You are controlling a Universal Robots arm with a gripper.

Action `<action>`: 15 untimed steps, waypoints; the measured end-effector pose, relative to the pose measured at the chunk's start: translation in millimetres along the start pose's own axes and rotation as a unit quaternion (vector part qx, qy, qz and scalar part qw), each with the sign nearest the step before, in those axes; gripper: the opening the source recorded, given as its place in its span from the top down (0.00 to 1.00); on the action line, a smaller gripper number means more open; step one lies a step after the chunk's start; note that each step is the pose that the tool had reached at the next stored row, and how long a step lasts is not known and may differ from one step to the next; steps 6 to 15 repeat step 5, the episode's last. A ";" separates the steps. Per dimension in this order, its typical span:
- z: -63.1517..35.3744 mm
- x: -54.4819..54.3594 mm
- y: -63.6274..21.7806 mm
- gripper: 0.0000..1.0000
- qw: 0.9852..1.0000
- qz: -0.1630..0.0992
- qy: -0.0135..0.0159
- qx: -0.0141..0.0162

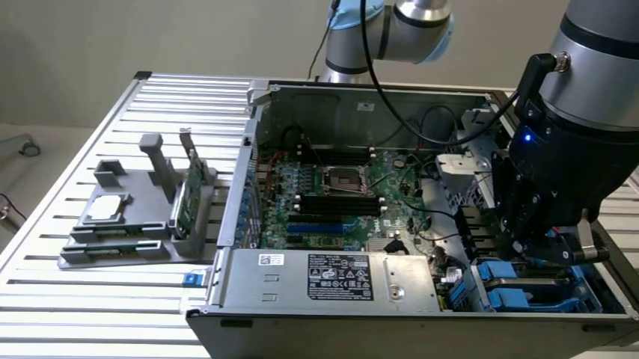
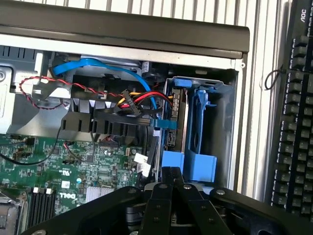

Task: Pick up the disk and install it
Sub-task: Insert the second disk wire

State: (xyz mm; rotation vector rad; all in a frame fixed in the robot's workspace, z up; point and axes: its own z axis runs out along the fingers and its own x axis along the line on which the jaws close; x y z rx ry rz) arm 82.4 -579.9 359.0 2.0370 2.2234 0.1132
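Observation:
The disk (image 2: 182, 115) stands on edge inside the blue drive bay (image 2: 201, 122) at the case's corner, its blue rails (image 2: 172, 157) showing and its label hidden. The same blue-railed disk (image 1: 507, 290) sits low in the case at the exterior view's right. My gripper (image 2: 171, 172) hangs right over the disk's near blue end, its two black fingers (image 2: 163, 193) pressed together with nothing between them. In the exterior view the gripper (image 1: 541, 253) reaches down into that corner of the case.
The open computer case (image 1: 330, 93) holds a green motherboard (image 1: 340, 196), a power supply (image 1: 330, 278) and red, yellow and blue cables (image 2: 142, 100) beside the bay. A grey stand (image 1: 130, 224) holds a small silver processor (image 1: 106, 208) and a green card (image 1: 185, 193). A black keyboard (image 2: 293, 122) lies beside the case.

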 end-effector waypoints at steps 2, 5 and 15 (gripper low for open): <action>0.0 0.0 0.0 0.89 1.000 0.000 0.000 0.000; 0.0 0.0 0.0 0.89 1.000 0.000 0.000 0.000; 0.0 0.0 0.0 0.89 1.000 0.000 0.000 0.000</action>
